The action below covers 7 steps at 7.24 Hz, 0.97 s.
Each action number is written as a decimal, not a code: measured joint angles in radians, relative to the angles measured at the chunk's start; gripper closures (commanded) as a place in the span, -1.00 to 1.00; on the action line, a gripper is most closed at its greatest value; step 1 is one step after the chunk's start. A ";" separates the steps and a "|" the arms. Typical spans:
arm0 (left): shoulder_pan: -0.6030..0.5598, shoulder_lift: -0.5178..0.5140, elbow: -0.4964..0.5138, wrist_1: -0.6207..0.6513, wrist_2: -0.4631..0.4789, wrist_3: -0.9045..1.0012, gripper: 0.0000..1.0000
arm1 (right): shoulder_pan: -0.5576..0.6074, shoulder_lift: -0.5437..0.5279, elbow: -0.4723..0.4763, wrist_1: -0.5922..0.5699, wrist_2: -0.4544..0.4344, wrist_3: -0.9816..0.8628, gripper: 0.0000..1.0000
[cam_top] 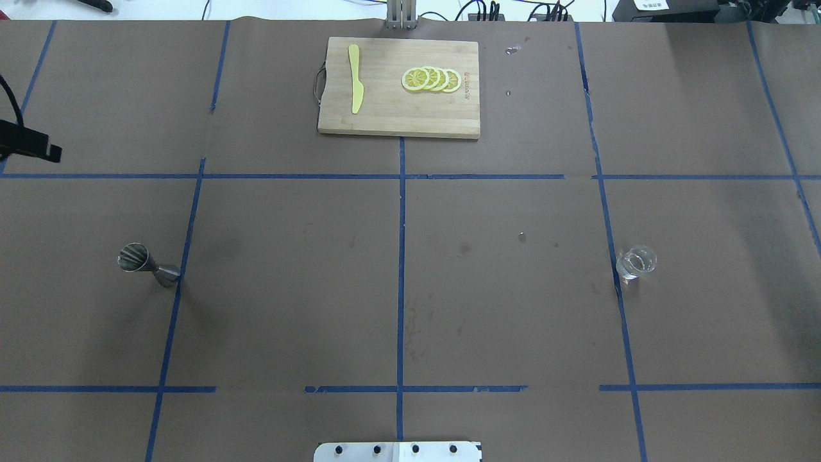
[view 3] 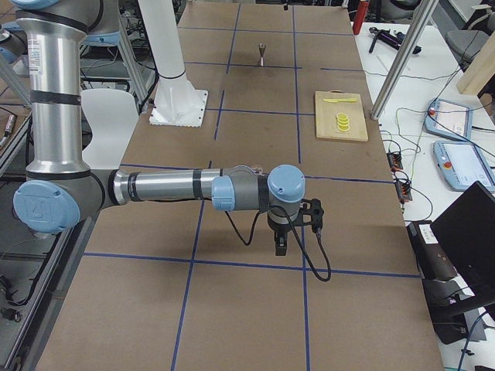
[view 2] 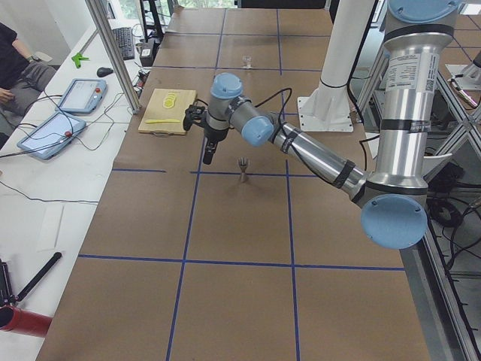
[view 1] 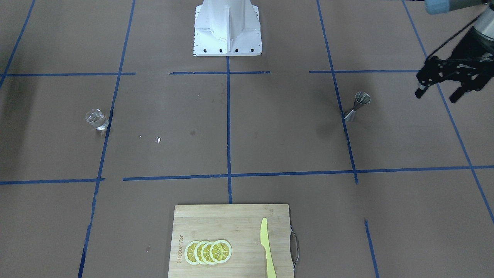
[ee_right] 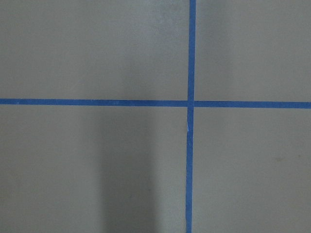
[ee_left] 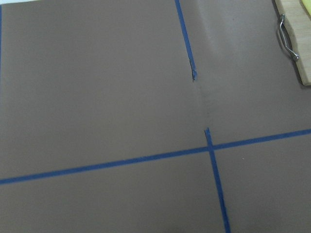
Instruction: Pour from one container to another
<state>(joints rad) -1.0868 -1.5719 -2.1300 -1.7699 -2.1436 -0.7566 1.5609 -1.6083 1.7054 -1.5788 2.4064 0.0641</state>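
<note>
Silver-tubed arms carry pale-blue joint caps and black, cabled end effectors (pedestal base white).

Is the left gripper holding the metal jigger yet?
No, the jigger stands free on its own, and the left gripper hangs open and empty off to one side of it.

Table covered in brown paper, blue tape gridding it. Steel jigger stands upright at a tape line on the robot's left, clear glass by a line on the right, well apart. Wooden cutting board sits far-centre, white base plate on the robot's side.
</note>
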 measured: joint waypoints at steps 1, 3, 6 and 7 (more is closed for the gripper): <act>0.117 0.035 -0.075 0.000 0.075 -0.174 -1.00 | 0.000 0.003 0.002 -0.001 0.003 0.005 -1.00; 0.345 0.076 -0.193 0.000 0.250 -0.499 -1.00 | -0.011 0.015 0.005 -0.006 0.005 0.006 -1.00; 0.710 0.133 -0.230 0.005 0.651 -0.817 -1.00 | -0.026 0.025 0.008 -0.004 0.005 0.005 -1.00; 0.790 0.168 -0.228 0.005 0.767 -0.872 -1.00 | -0.026 0.025 0.013 -0.004 0.005 0.005 -1.00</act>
<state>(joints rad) -0.2970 -1.4038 -2.3583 -1.7650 -1.3762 -1.6285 1.5346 -1.5834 1.7187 -1.5824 2.4117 0.0694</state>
